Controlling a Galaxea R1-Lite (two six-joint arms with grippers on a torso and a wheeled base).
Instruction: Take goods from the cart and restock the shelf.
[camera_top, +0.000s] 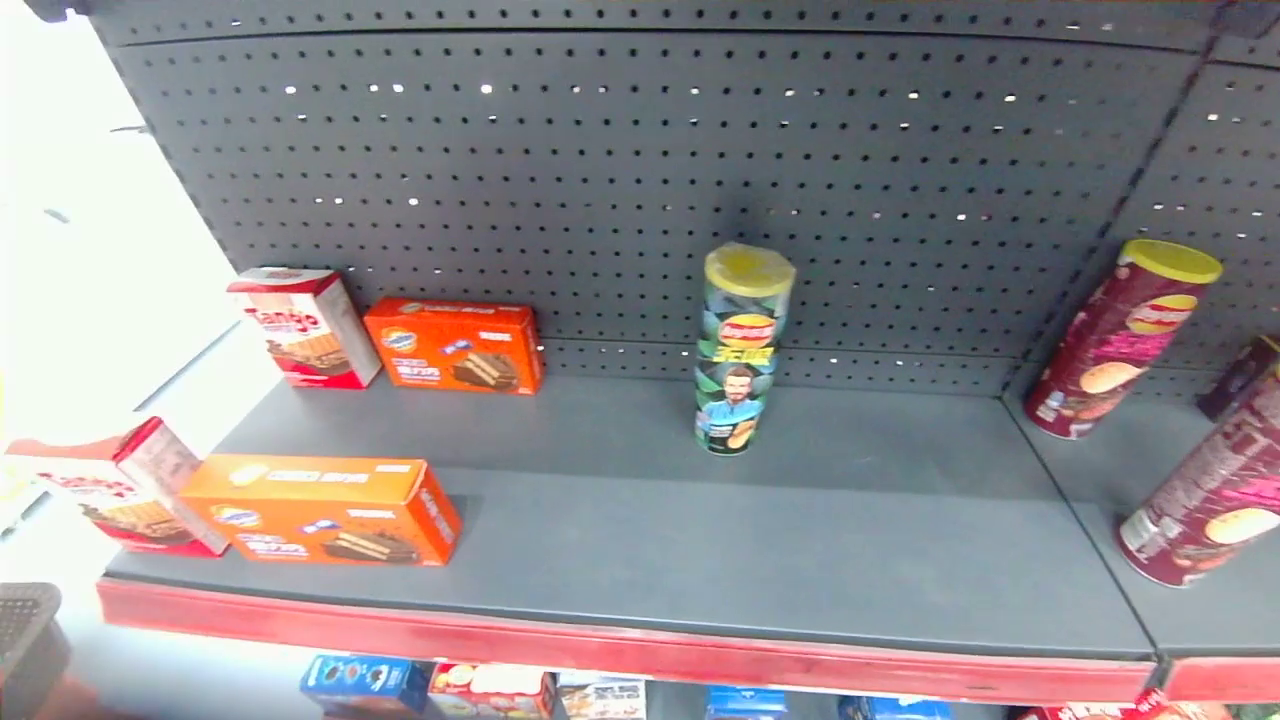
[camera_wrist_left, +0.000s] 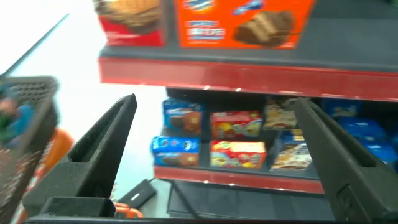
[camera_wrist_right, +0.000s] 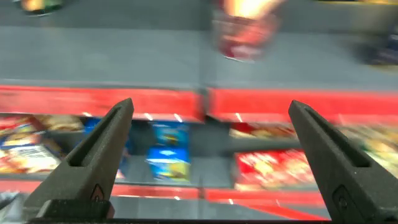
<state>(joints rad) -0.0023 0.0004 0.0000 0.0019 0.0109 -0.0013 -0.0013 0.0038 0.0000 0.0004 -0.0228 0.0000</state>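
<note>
The shelf (camera_top: 700, 530) was thinly stocked, with boxes (camera_top: 320, 510) left of the green can (camera_top: 745, 350) and maroon cans (camera_top: 1120, 340) to its right. The left gripper (camera_wrist_left: 214, 101) and right gripper (camera_wrist_right: 211, 104) hung empty, fingers apart, below the can. The cart (camera_wrist_left: 28, 118) sat low to its left. Most of the restocking looked done.

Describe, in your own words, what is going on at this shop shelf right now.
Restocking is under way, but nothing is being held at the moment. The left gripper and right gripper both have open, empty jaws, pointed at the red front edge of the shelf. On it sit a green can in the middle, orange boxes and red wafer boxes at the left, and maroon cans at the right.
</note>
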